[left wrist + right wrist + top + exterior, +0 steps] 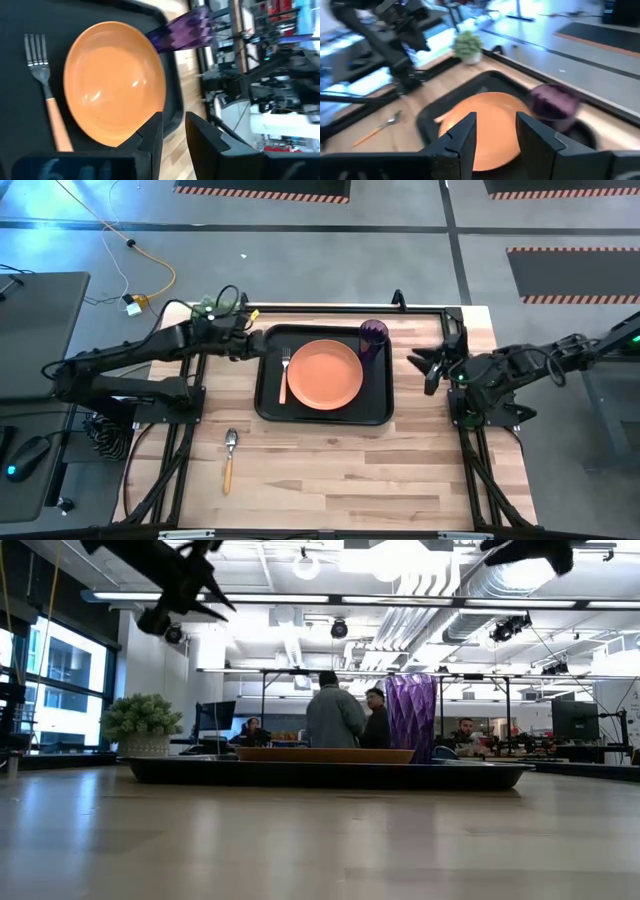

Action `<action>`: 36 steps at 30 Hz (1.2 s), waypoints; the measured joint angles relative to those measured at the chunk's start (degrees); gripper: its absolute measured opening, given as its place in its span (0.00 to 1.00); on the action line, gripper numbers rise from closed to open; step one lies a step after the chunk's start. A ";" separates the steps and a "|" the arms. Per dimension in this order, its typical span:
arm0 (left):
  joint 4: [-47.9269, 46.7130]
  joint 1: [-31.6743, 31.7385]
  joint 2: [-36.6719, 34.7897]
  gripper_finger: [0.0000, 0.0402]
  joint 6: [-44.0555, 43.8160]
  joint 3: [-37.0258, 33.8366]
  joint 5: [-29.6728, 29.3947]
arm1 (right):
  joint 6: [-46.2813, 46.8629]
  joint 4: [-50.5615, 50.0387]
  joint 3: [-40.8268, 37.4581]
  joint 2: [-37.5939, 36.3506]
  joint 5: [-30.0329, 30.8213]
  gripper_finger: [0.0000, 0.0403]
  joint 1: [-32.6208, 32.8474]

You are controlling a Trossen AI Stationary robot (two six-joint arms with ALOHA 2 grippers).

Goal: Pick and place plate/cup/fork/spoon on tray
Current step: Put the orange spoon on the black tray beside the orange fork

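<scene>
The black tray lies mid-table. On it are the orange plate, the fork along the plate's left side with tines toward the far edge, and the purple cup upright at the far right corner. The spoon lies on the table near the tray's near left corner. My left gripper hovers open above the tray's far left corner, empty. My right gripper is open and empty, right of the tray.
A black metal frame runs along the table's far edge and sides. Bare wood lies in front of the tray. In the low view, people stand in the room behind the table, with a potted plant.
</scene>
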 joint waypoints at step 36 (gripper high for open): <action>-1.33 -21.46 -2.97 0.18 -10.89 0.00 -13.86 | -24.73 46.91 -51.55 -38.59 -29.26 0.31 -0.02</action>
